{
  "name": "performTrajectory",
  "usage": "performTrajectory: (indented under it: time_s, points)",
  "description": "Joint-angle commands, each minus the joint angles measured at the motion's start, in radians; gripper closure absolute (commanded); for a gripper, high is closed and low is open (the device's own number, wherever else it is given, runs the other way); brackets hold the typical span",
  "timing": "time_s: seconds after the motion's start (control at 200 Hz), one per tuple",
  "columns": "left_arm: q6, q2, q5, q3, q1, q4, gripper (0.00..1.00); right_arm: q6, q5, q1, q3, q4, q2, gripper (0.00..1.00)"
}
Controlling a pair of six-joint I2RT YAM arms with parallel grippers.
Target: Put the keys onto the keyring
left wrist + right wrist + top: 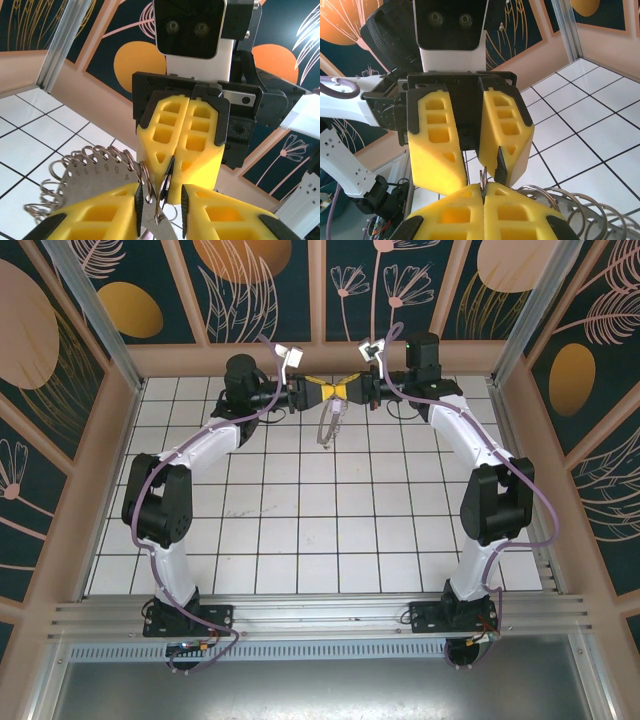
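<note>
Yellow foam fingers of both grippers meet tip to tip over the far end of the white tiled table (300,540). The right gripper (483,194) is pressed together on a thin metal piece (483,178) jutting from its tips. The left gripper (161,196) has its fingers somewhat apart around that piece; whether they pinch it cannot be told. The keyring (328,426) hangs just beneath them, its small metal rings fanned beside the fingers.

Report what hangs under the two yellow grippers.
A thin grey loop edged with metal rings hangs there. Its top is hidden between the left gripper and right gripper.
</note>
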Motion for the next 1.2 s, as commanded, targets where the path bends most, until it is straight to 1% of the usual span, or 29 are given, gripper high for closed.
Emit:
performTrajectory:
  time_s: [0.0, 0.145, 0.265, 0.315, 0.545, 0.576, 0.621, 0.666, 0.776, 0.931, 0.966, 1.036, 1.086, 1.126, 1.196]
  points:
    - [-0.009, 0.005, 0.021, -0.013, -0.005, 0.054, 0.73, -0.004, -0.038, 0.001, -0.007, 0.046, -0.027, 1.0]
    - [-0.018, 0.001, 0.02, -0.015, -0.005, 0.075, 0.81, -0.004, -0.037, -0.001, -0.007, 0.045, -0.025, 1.0]
    - [-0.036, 0.0, 0.018, -0.019, -0.004, 0.102, 0.92, -0.004, -0.037, 0.001, -0.01, 0.044, -0.026, 1.0]
    - [-0.046, -0.001, 0.018, -0.022, -0.005, 0.117, 1.0, -0.004, -0.038, 0.001, -0.012, 0.044, -0.027, 1.0]
    - [-0.072, -0.013, -0.003, -0.038, -0.005, 0.16, 1.0, 0.004, -0.035, 0.0, -0.014, 0.046, -0.042, 1.0]
    - [-0.073, -0.019, -0.005, -0.044, -0.005, 0.167, 1.0, 0.008, -0.03, -0.001, -0.018, 0.05, -0.049, 0.94]
    - [-0.076, -0.028, -0.012, -0.052, -0.005, 0.178, 1.0, 0.022, -0.019, -0.003, -0.033, 0.068, -0.067, 0.82]
    - [-0.08, -0.035, -0.014, -0.057, -0.005, 0.19, 1.0, 0.047, -0.014, -0.011, -0.059, 0.109, -0.094, 0.75]
    - [-0.094, -0.052, -0.019, -0.067, -0.005, 0.215, 1.0, 0.132, 0.01, -0.042, -0.143, 0.234, -0.169, 0.68]
    - [-0.107, -0.074, -0.023, -0.077, -0.005, 0.238, 1.0, 0.191, 0.077, -0.062, -0.257, 0.335, -0.259, 0.67]
    - [-0.113, -0.08, -0.025, -0.08, -0.005, 0.246, 1.0, 0.215, 0.109, -0.061, -0.287, 0.369, -0.28, 0.67]
    - [-0.132, -0.092, -0.034, -0.092, -0.005, 0.275, 1.0, 0.288, 0.177, -0.059, -0.383, 0.484, -0.322, 0.66]
    - [-0.15, -0.099, -0.037, -0.097, -0.005, 0.3, 1.0, 0.351, 0.229, -0.057, -0.455, 0.585, -0.345, 0.62]
    - [-0.162, -0.103, -0.042, -0.102, -0.005, 0.317, 1.0, 0.397, 0.253, -0.053, -0.512, 0.665, -0.361, 0.62]
    - [-0.179, -0.109, -0.048, -0.105, -0.005, 0.336, 1.0, 0.439, 0.291, -0.041, -0.57, 0.739, -0.377, 0.61]
